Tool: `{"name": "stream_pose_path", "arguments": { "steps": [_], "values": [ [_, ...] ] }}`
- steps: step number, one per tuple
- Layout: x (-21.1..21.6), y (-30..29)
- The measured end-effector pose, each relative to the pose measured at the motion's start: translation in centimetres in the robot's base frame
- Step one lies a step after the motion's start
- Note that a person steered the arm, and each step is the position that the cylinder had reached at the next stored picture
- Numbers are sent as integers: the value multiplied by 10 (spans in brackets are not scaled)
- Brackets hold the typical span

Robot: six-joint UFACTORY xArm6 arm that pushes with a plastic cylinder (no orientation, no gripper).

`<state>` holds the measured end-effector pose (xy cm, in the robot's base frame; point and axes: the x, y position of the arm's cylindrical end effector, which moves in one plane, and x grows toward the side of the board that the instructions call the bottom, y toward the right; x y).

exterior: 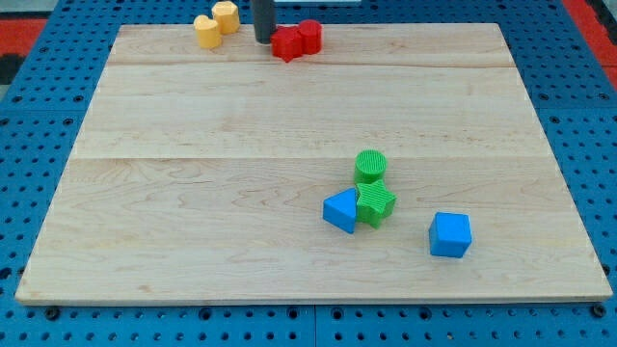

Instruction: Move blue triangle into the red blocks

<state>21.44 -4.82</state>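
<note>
The blue triangle [340, 210] lies right of the board's centre, toward the view's bottom, touching a green star-shaped block [376, 204]. Two red blocks [296, 40] sit together at the view's top, just right of the rod: a red star [286, 44] and a red cylinder-like block [309, 36]. My tip [264, 40] is at the view's top, just left of the red star, close to or touching it, far from the blue triangle.
A green cylinder [370, 165] stands just above the green star. A blue cube [450, 234] lies to the right of the triangle. Two yellow blocks [215, 23] sit at the top left of my tip. The wooden board [193, 173] lies on a blue pegboard.
</note>
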Motion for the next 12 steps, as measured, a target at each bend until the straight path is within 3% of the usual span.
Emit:
{"name": "stream_pose_path", "arguments": {
  "steps": [1,2,3,5,6,8,10,11,12],
  "values": [
    [-1,35],
    [8,-4],
    [62,-84],
    [301,-94],
    [366,-31],
    [363,112],
    [271,98],
    [277,88],
    [316,118]
  ]
}}
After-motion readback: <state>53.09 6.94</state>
